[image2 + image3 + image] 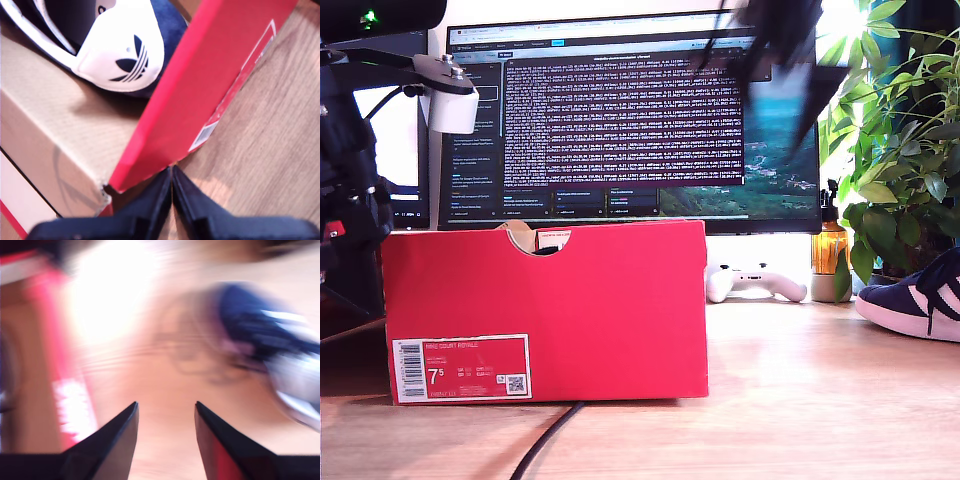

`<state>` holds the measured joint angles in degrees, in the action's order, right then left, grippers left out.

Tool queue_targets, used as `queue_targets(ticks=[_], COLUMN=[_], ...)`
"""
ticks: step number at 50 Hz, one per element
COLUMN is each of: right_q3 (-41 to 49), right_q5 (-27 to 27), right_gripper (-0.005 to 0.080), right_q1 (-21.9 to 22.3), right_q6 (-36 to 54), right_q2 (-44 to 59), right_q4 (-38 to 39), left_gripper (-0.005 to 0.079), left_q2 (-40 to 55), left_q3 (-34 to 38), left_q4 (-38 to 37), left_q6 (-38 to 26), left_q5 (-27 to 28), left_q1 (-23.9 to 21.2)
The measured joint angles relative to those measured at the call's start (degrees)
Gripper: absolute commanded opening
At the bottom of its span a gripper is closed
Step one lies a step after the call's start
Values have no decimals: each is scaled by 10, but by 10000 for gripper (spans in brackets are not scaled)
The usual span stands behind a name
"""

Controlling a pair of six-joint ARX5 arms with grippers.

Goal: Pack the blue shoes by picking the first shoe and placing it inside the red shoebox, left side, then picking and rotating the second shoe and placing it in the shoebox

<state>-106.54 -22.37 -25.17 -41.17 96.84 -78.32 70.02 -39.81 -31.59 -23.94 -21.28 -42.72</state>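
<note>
The red shoebox stands on the wooden table at the exterior view's left, its white "7.5" label facing the camera. One blue shoe lies inside it on brown cardboard, white heel tab showing. My first gripper is shut on nothing, just outside a corner of the red shoebox wall. The other blue shoe lies on the table at the exterior view's right edge. My second gripper is open and empty above the bare table, with that blue shoe ahead and the red shoebox beside it, all blurred.
A monitor stands behind the box. A white game controller, an amber bottle and a leafy plant are at the back right of the exterior view. A black cable runs under the box front.
</note>
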Motion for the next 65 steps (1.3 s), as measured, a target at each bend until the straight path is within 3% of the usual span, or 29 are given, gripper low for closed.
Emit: queue_targets(ticks=[7, 11, 25, 42, 51, 65], right_q3=[2, 19, 159, 285, 325, 372], right_q5=[-14, -24, -25, -28, 24, 57], right_gripper=[329, 374, 441, 703, 715, 714], right_q1=[47, 63, 98, 192, 248, 305], right_q6=[-43, -63, -122, -210, -235, -233], right_q2=[-23, -28, -69, -126, -126, -126], right_q4=[-2, 1, 1, 0, 42, 122], left_gripper=[-19, -19, -19, -19, -19, -19], left_q2=[0, 0, 0, 0, 0, 0], left_q3=[0, 0, 0, 0, 0, 0], left_q4=[0, 0, 0, 0, 0, 0], left_q6=[0, 0, 0, 0, 0, 0], left_q5=[2, 3, 19, 28, 33, 40], left_q1=[0, 0, 0, 0, 0, 0])
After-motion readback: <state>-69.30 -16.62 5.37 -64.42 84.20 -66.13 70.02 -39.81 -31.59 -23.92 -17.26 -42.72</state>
